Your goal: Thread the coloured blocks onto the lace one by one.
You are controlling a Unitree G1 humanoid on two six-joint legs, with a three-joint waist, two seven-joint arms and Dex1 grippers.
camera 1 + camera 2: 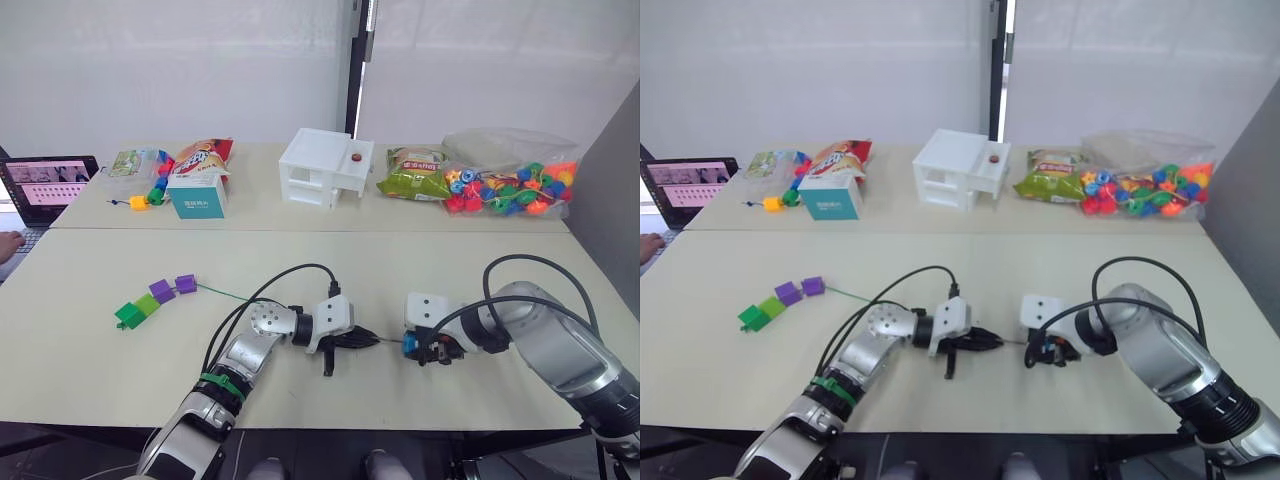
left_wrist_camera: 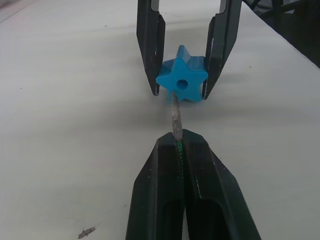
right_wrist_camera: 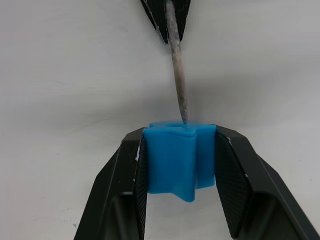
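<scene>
My left gripper (image 2: pixel 181 145) pinches the thin green lace's stiff brownish tip (image 2: pixel 175 112) near its end, so it won't flex. Just ahead, my right gripper (image 3: pixel 181 150) clamps the light, slick blue star-shaped plastic block (image 2: pixel 182 81) by its flanks, hole facing the tip.

Two pale tables (image 1: pixel 100 330) pushed together, white walls (image 1: pixel 180 70), dark post (image 1: pixel 356 70)

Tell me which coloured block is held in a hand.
The blue star block, clamped in the right hand, meets the lace tip. The purple and green blocks lie on the table.
</scene>
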